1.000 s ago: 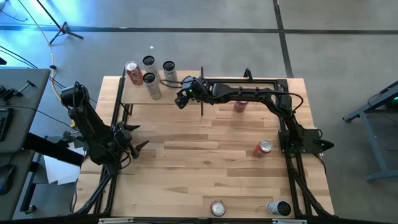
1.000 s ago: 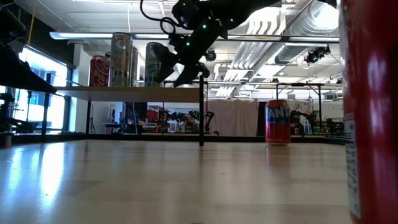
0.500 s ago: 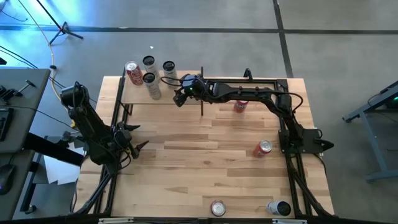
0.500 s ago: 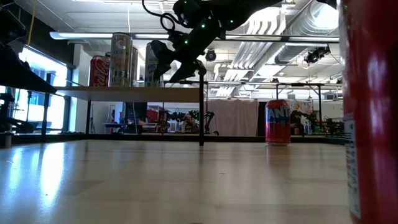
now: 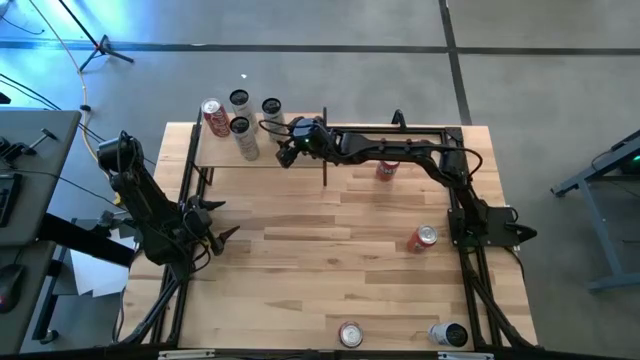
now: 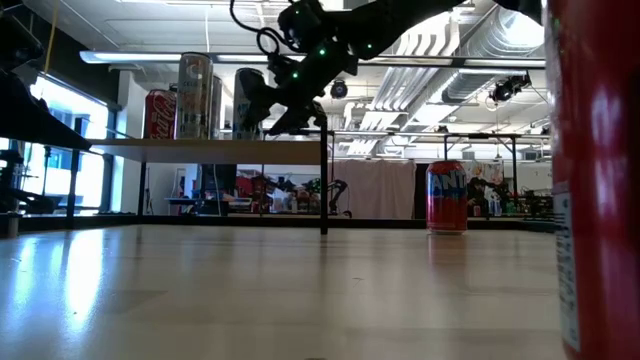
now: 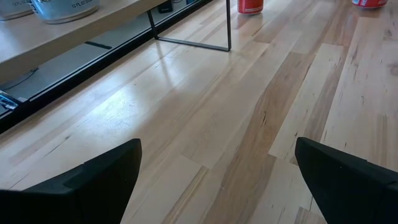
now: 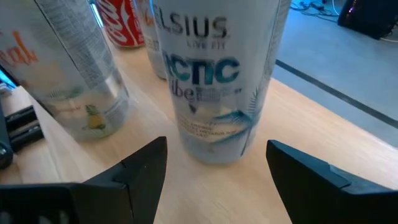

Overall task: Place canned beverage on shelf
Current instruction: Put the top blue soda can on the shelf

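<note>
High view: the right tool (image 5: pixel 284 157) is seen over the shelf (image 5: pixel 300 160) at the far left of the worktop (image 5: pixel 330 270), its fingers parted and empty just short of a Celsius can (image 8: pixel 214 81) standing upright on the board beside three others. The right tool is still moving toward the can. The left tool (image 5: pixel 222 222) is held wide at the worktop's left edge.

Your shelf (image 5: pixel 300 152) is pale plain wood on thin black posts. On it you have a red can (image 5: pixel 214 116) and three silvery-white cans, the nearest (image 8: pixel 214 74) printed in teal lettering. The tabletop (image 5: pixel 330 260) is striped light and tan planks, carrying a red can with blue lettering (image 6: pixel 446 196). Both arms are black.
</note>
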Controlling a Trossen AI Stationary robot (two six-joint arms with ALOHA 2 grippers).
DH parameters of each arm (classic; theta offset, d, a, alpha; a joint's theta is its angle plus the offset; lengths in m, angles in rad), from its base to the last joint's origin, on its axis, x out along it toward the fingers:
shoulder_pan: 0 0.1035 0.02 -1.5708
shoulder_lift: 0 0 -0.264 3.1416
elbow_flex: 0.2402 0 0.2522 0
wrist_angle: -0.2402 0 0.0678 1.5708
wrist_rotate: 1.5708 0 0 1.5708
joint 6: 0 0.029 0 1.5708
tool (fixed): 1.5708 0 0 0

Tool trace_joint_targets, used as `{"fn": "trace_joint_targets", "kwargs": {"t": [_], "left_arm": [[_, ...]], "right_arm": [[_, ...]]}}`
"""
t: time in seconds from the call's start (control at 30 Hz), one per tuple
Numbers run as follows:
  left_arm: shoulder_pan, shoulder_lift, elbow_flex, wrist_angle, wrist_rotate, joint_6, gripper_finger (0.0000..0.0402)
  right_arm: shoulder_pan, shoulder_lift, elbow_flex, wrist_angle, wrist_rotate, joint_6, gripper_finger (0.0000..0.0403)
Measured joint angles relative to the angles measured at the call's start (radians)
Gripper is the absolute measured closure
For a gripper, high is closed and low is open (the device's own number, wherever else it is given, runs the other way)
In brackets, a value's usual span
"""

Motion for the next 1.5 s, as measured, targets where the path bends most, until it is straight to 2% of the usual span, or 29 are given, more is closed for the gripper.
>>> {"fn": "trace_joint_targets", "kwargs": {"t": [1.5], "left_arm": [[0.0, 0.0, 0.0, 0.0, 0.0, 0.0, 0.0002]], "right_arm": [[-0.067, 0.01, 0.0, 0.107, -0.04, -0.011, 0.0142]]}}
